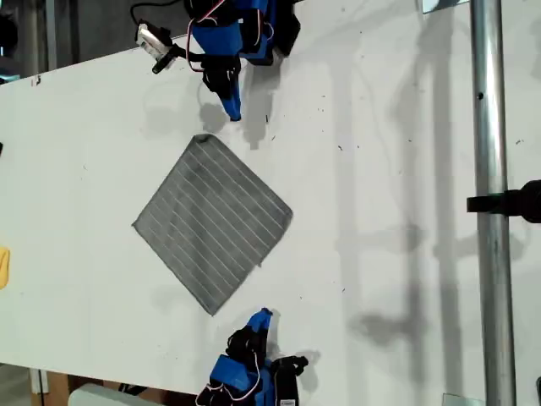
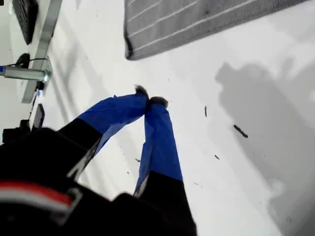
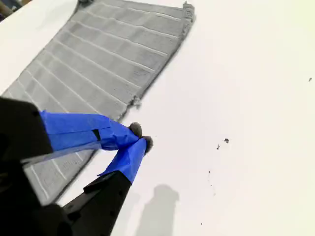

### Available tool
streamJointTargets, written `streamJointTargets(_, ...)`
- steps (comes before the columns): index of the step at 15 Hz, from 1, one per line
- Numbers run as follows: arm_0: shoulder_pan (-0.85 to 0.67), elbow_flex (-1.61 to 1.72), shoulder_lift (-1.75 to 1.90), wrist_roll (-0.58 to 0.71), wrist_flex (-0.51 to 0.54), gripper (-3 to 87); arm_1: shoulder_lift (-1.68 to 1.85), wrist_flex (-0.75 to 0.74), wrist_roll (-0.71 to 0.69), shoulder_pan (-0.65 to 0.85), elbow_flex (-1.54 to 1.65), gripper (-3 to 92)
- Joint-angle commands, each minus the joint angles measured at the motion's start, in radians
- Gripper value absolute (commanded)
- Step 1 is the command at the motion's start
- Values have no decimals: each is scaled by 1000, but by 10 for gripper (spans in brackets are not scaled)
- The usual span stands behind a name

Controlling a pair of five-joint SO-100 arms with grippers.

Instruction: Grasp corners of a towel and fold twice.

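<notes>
The towel (image 1: 213, 222) lies flat on the tabletop (image 1: 389, 169), not folded yet. My first claw (image 2: 150, 102) and second claw (image 3: 140, 136) are pressed together, holding nothing.

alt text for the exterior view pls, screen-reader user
A square grey towel with thin pale stripes lies flat and unfolded, turned like a diamond, on a white table. Two blue-tipped robot grippers, one at the view's top and one at its bottom, point toward the towel without touching it. A metal pole runs down the view's right.
</notes>
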Motion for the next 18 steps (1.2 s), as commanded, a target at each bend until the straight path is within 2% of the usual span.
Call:
streamJointTargets(1,-34,-288,-391,78,-118,-29,-152,-95,-86,49,-138,-4)
streamJointTargets(3,-54,-445,-591,149,-192,-29,-305,-135,-150,94,-252,-4)
streamJointTargets(5,-55,-595,-758,181,-199,-29,-462,-135,-232,146,-417,-4)
streamJointTargets(13,-120,-1098,-1155,298,-51,-29,-1014,23,-466,287,-1134,-4)
streamJointTargets(18,-192,-1278,-1417,353,-86,-29,-1192,-120,-557,417,-1160,-4)
